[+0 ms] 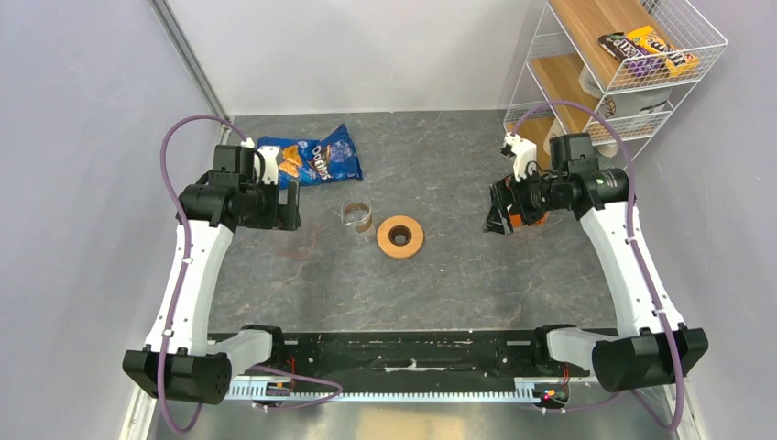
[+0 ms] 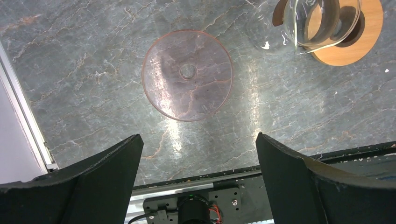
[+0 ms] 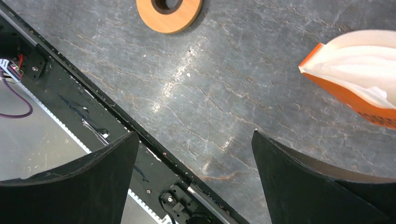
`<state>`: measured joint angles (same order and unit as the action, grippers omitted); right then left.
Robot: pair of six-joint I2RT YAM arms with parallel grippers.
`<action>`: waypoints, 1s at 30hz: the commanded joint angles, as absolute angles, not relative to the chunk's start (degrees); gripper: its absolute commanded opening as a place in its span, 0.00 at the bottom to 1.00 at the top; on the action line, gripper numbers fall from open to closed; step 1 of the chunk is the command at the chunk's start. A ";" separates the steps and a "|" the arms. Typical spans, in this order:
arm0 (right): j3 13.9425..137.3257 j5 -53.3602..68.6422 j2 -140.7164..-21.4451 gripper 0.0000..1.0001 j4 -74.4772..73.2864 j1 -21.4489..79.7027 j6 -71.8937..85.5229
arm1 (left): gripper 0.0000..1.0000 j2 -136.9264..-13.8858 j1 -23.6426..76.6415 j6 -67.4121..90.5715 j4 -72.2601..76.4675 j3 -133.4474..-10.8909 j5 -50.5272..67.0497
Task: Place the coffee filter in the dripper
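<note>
The dripper (image 1: 400,236), an orange-tan disc with a dark hollow centre, lies mid-table; it also shows in the left wrist view (image 2: 359,42) and in the right wrist view (image 3: 169,14). No loose coffee filter shows; white paper sits in the open mouth of the orange-and-white pack (image 3: 359,74), partly hidden under my right wrist in the top view (image 1: 533,220). My left gripper (image 1: 279,209) (image 2: 198,158) is open and empty, left of the dripper. My right gripper (image 1: 502,213) (image 3: 194,158) is open and empty, right of the dripper, beside the pack.
A small clear glass (image 1: 357,216) (image 2: 317,23) stands just left of the dripper. A clear pinkish disc (image 2: 187,74) lies flat under my left gripper. A blue Doritos bag (image 1: 316,160) lies at the back left. A white wire shelf (image 1: 623,73) with candy packs stands back right.
</note>
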<state>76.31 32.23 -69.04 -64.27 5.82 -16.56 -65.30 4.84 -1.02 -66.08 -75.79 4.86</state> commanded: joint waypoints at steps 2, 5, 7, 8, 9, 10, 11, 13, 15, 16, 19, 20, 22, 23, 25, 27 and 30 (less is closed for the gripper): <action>82.02 33.83 -72.57 0.99 -63.75 8.46 -12.52 | 1.00 -63.47 4.57 3.52 -62.71 -77.68 3.62; 85.31 34.81 -78.00 0.99 -64.11 10.57 -9.74 | 1.00 -61.08 4.59 3.21 -59.45 -76.36 5.49; 88.20 37.56 -82.81 0.99 -65.37 11.62 -9.59 | 1.00 -58.99 4.64 1.92 -56.51 -74.21 7.72; 89.42 38.86 -85.26 0.99 -65.55 12.20 -9.37 | 1.00 -58.15 4.65 1.34 -55.85 -73.86 9.23; 90.49 39.74 -87.29 0.99 -65.63 12.64 -9.23 | 1.00 -57.59 4.65 0.65 -55.37 -73.74 11.05; 91.57 40.97 -89.97 0.99 -65.79 13.11 -9.29 | 1.00 -57.37 4.66 0.20 -55.16 -73.85 12.45; 92.22 42.48 -92.03 0.99 -66.00 13.47 -9.52 | 1.00 -57.53 4.66 0.17 -55.34 -74.35 14.02; 93.69 45.32 -97.19 0.99 -66.91 14.23 -10.39 | 1.00 -58.20 4.72 -1.68 -56.07 -75.78 15.84; 94.30 47.83 -101.54 0.99 -67.45 14.76 -11.12 | 1.00 -59.10 4.71 -1.75 -56.79 -77.03 16.47; 94.48 49.28 -103.80 0.99 -67.58 14.94 -11.60 | 1.00 -59.26 4.65 -1.91 -57.05 -77.44 16.81; 94.96 52.08 -109.84 0.99 -67.44 15.29 -12.83 | 1.00 -59.64 4.66 -3.83 -58.27 -78.17 17.70; 95.09 52.60 -111.69 0.99 -67.18 15.28 -13.33 | 1.00 -59.88 4.68 -4.67 -58.93 -78.43 17.92; 94.65 53.62 -114.40 0.99 -65.01 15.38 -12.98 | 1.00 -60.39 4.65 -5.32 -59.66 -78.76 17.59; 94.49 54.09 -115.81 0.99 -63.57 15.45 -12.39 | 1.00 -60.52 4.70 -5.47 -59.92 -78.88 17.50; 94.48 54.04 -118.37 0.94 -61.23 15.79 -11.03 | 1.00 -61.29 4.66 -5.60 -60.24 -79.16 17.39; 94.33 54.36 -120.69 0.92 -58.45 15.91 -9.09 | 1.00 -62.28 4.66 -5.73 -61.03 -79.85 17.31; 93.45 55.24 -122.78 0.90 -53.13 16.12 -5.96 | 1.00 -62.89 4.69 -7.05 -61.74 -80.50 17.14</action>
